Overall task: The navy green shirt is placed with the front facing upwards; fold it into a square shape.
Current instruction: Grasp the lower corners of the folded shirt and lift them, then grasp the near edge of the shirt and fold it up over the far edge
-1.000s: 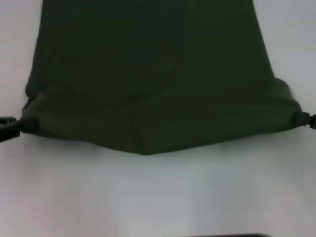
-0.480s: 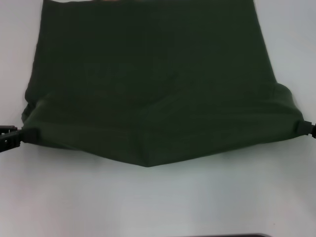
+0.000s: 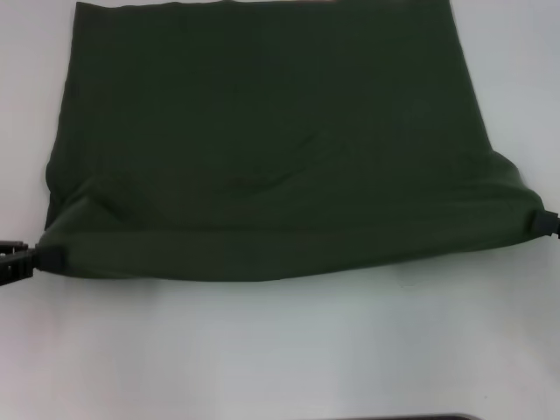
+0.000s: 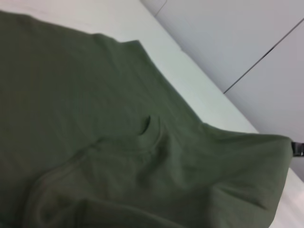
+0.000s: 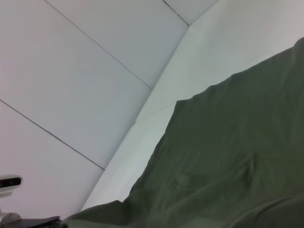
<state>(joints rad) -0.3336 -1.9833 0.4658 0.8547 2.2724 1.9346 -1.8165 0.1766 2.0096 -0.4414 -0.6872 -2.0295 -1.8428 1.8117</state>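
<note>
The left gripper (image 3: 35,256) pinches one near corner of the shirt (image 3: 271,149). The right gripper (image 3: 541,223) pinches the other. The shirt stretches between them on the table (image 3: 280,350).

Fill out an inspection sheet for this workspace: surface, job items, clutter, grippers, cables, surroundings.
Surface: white table, bare on the near side of the cloth.
Job items: shirt, dark green, spread flat with its near edge doubled over; near corners pulled out to both sides, mild wrinkles mid-cloth; no lettering or collar in view.
Clutter: nothing seen.
Grippers: left gripper at the near left corner, right gripper at the near right corner, each pinching the cloth.
Cables: nothing seen.
Surroundings: pale tiled floor beyond the table edge; a dark strip at the head view's bottom edge, unidentifiable.
</note>
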